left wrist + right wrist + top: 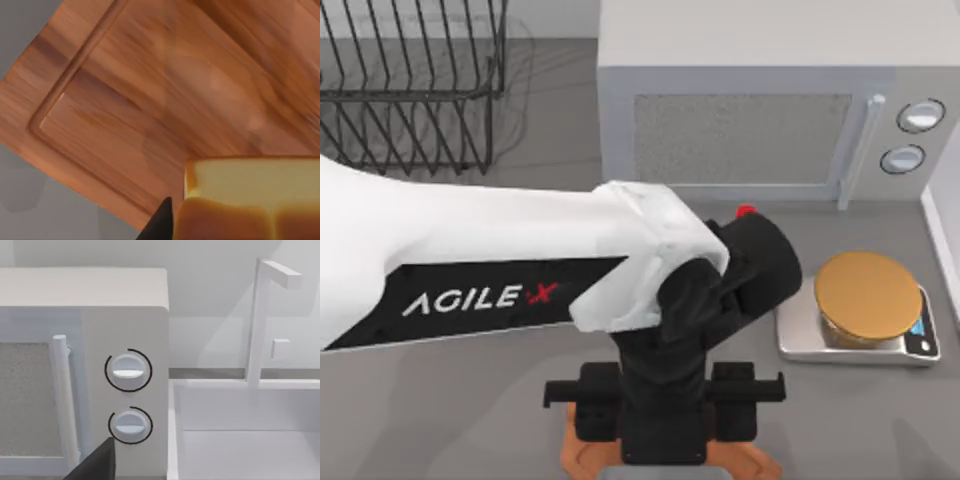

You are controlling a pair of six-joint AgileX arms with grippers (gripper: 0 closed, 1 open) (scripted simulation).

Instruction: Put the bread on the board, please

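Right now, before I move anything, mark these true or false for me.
1. The left gripper is over the board. True.
2. The round golden loaf lies on the board. False: it sits on the silver scale, to the board's right.
3. In the left wrist view, a brown-crusted bread piece shows over the board. True.
4. The wire rack stands at the table's right. False: it is at the far left.
5. The right gripper faces the microwave and its two knobs. True.
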